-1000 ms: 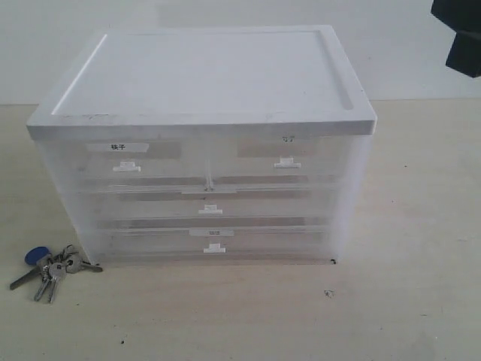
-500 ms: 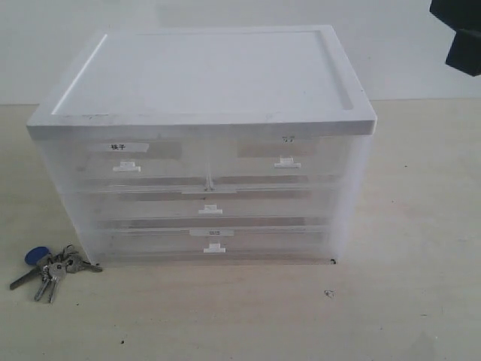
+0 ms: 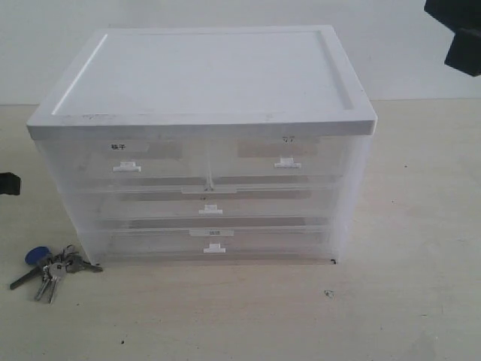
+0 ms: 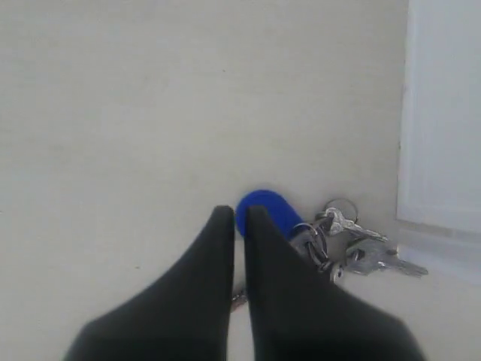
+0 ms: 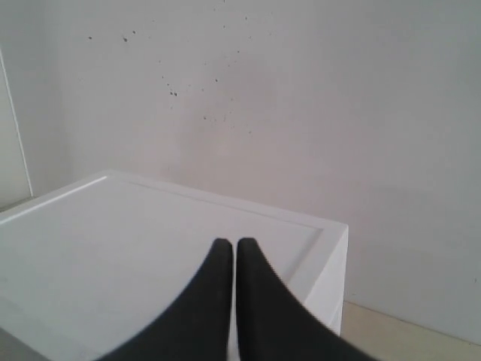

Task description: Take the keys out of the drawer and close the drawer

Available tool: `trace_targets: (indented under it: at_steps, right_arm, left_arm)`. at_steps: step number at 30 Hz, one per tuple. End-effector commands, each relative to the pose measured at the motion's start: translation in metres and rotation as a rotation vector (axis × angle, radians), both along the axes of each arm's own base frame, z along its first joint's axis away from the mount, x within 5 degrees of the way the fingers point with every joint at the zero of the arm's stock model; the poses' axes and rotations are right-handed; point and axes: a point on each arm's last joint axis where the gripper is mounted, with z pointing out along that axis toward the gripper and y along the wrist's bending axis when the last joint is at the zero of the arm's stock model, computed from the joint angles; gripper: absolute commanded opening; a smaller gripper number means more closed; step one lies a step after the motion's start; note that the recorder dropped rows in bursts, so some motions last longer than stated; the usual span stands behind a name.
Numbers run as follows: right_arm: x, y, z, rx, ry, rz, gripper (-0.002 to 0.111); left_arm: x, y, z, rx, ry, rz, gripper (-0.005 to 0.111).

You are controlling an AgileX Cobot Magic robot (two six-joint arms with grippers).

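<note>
The keys (image 3: 51, 268), a silver bunch with a round blue fob (image 3: 36, 256), lie on the table at the cabinet's front left corner. In the left wrist view my left gripper (image 4: 235, 214) is shut and empty. It hovers over the table, and the fob (image 4: 267, 213) and keys (image 4: 357, 248) show just past its tips. The drawer (image 3: 263, 242), the lowest full-width one with a label strip above its tab handle (image 3: 214, 247), sits flush in the cabinet. My right gripper (image 5: 228, 244) is shut and empty off to the right of the cabinet, higher than its white top (image 5: 113, 248).
The translucent drawer cabinet (image 3: 203, 83) fills the middle of the table, with all its drawers pushed in. A black part of the left arm (image 3: 7, 183) shows at the left edge. The right arm (image 3: 460, 34) hangs at the top right corner.
A black part of the left arm has come into view at the left edge of the exterior view. The keys and the drawers have not moved.
</note>
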Motion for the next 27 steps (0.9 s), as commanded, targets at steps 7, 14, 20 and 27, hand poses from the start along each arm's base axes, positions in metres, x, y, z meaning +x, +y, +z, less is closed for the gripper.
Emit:
trace_targets:
  at_steps: [7, 14, 20, 27]
  right_arm:
    - [-0.001, 0.0, -0.002, -0.008, 0.001, 0.006, 0.0]
    - [0.0, 0.0, -0.002, -0.009, 0.003, 0.003, 0.0]
    - [0.0, 0.0, -0.002, -0.01, 0.005, 0.0, 0.0]
    - [0.0, 0.0, -0.002, -0.01, 0.005, 0.0, 0.0]
  left_arm:
    - [0.02, -0.025, -0.061, -0.055, 0.015, 0.082, 0.005]
    - [0.018, -0.025, -0.085, -0.07, 0.113, 0.098, 0.005]
    - [0.004, -0.027, -0.093, -0.068, 0.171, 0.079, 0.005]
    - [-0.022, -0.027, -0.103, -0.055, 0.231, 0.073, 0.005]
